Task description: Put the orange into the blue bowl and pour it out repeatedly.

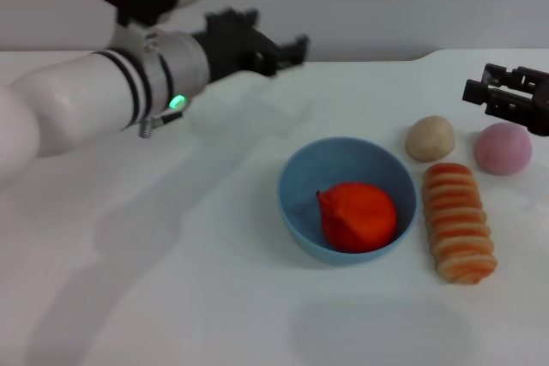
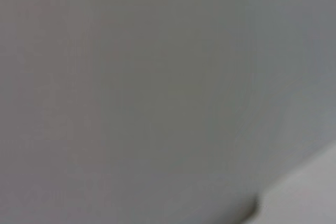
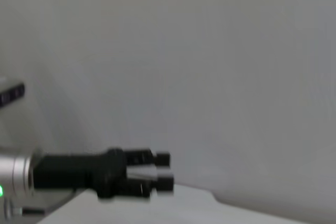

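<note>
No writing, brand or label can be read on any object here.

The blue bowl [image 1: 347, 200] stands upright on the white tabletop [image 1: 214, 297], slightly right of the middle of the head view. The orange [image 1: 358, 216] lies inside it, resting against the bowl's wall at about 5 o'clock, its small stem nub pointing toward 9 o'clock. Nothing else is in the bowl.

Just beside the bowl, at its 3 o'clock, lies a striped bread roll [image 1: 458, 221], lengthwise from far to near, close to the rim. At the bowl's 1 o'clock sits a beige ball [image 1: 429, 138], and beside that, farther toward 2 o'clock, a pink ball [image 1: 503, 148]. The two balls are near each other but apart.

The left tool [image 1: 287, 51] hangs above the tabletop at the bowl's 11 o'clock, well apart from it, at the end of a white and silver arm with a green light on its collar. Its black fingers are spread and hold nothing; the right wrist view shows the same tool [image 3: 163, 171] with a gap between the fingers.

The right tool [image 1: 493, 92] sits at the right edge of the head view, above the pink ball, at the bowl's 2 o'clock. It grasps nothing, and its fingers are parted.
</note>
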`<action>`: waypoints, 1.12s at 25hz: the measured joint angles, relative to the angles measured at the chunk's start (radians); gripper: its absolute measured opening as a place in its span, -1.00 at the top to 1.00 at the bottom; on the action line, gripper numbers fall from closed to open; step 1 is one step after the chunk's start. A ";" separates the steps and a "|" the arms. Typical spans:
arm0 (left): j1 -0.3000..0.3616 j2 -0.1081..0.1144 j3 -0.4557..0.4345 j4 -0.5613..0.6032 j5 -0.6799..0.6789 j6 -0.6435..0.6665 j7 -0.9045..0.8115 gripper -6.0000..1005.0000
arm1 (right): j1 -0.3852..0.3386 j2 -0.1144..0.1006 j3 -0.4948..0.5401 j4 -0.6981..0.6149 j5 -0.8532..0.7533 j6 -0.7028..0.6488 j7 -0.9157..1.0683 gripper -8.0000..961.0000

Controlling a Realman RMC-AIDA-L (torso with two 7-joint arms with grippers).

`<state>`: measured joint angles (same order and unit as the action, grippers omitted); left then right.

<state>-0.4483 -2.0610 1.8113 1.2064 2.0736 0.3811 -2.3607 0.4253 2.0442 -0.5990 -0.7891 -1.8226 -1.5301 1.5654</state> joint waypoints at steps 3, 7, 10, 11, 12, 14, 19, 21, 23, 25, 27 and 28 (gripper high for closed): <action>0.047 -0.002 0.042 0.015 -0.001 -0.142 0.013 -0.53 | 0.000 0.014 0.022 0.048 0.004 0.028 -0.145 -0.28; 0.096 0.001 0.222 -0.020 0.007 -0.479 0.028 -0.58 | 0.002 0.026 0.027 0.126 0.026 0.130 -0.279 -0.33; 0.106 0.000 0.312 -0.066 0.008 -0.643 0.029 -0.58 | 0.004 0.025 0.027 0.220 0.092 0.175 -0.413 -0.37; 0.108 -0.001 0.331 -0.081 0.007 -0.679 0.026 -0.58 | 0.003 0.025 0.028 0.242 0.113 0.180 -0.450 -0.38; 0.110 -0.002 0.358 -0.102 0.007 -0.728 0.022 -0.58 | -0.002 0.026 0.030 0.262 0.151 0.185 -0.500 -0.39; 0.106 -0.004 0.416 -0.148 0.008 -0.827 0.020 -0.59 | -0.013 0.029 0.038 0.314 0.246 0.194 -0.615 -0.42; 0.081 -0.007 0.545 -0.301 0.008 -1.056 -0.039 -0.59 | -0.028 0.030 0.075 0.539 0.583 0.204 -1.025 -0.49; 0.071 -0.009 0.593 -0.368 0.008 -1.146 -0.102 -0.59 | -0.032 0.031 0.079 0.610 0.689 0.190 -1.135 -0.50; 0.064 -0.010 0.654 -0.438 0.008 -1.262 -0.171 -0.59 | -0.038 0.033 0.079 0.670 0.792 0.168 -1.209 -0.50; 0.065 -0.013 0.703 -0.491 0.005 -1.359 -0.224 -0.59 | -0.040 0.034 0.079 0.724 0.874 0.145 -1.246 -0.50; 0.075 -0.015 0.717 -0.510 0.002 -1.394 -0.250 -0.59 | -0.040 0.035 0.079 0.772 0.943 0.129 -1.255 -0.50; 0.081 -0.016 0.718 -0.513 0.000 -1.402 -0.263 -0.59 | -0.041 0.036 0.079 0.792 0.975 0.125 -1.256 -0.50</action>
